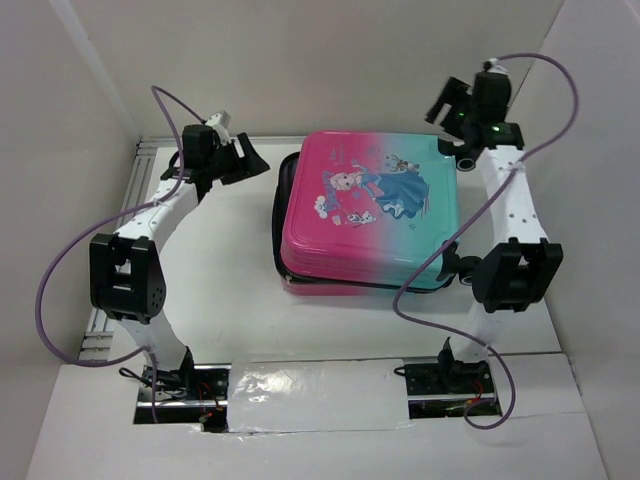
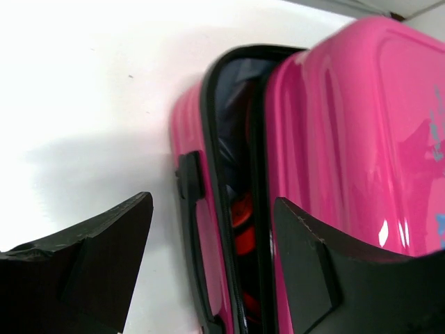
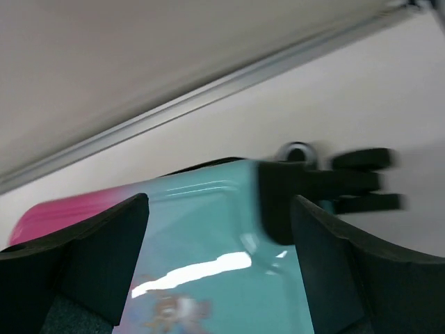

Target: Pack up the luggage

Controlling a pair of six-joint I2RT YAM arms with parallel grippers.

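The luggage lies flat in the middle of the white table, pink on the left and teal on the right, with a cartoon print on its lid. Its lid rests slightly ajar. In the left wrist view the pink shell shows a dark gap along its side, with something red-orange inside. My left gripper is open, just left of the case's far-left corner. My right gripper is open above the far-right corner, over the teal shell and the black wheels. Neither holds anything.
White walls enclose the table on three sides. An aluminium rail runs along the back edge. Purple cables loop out from both arms. Bare table lies left of the case.
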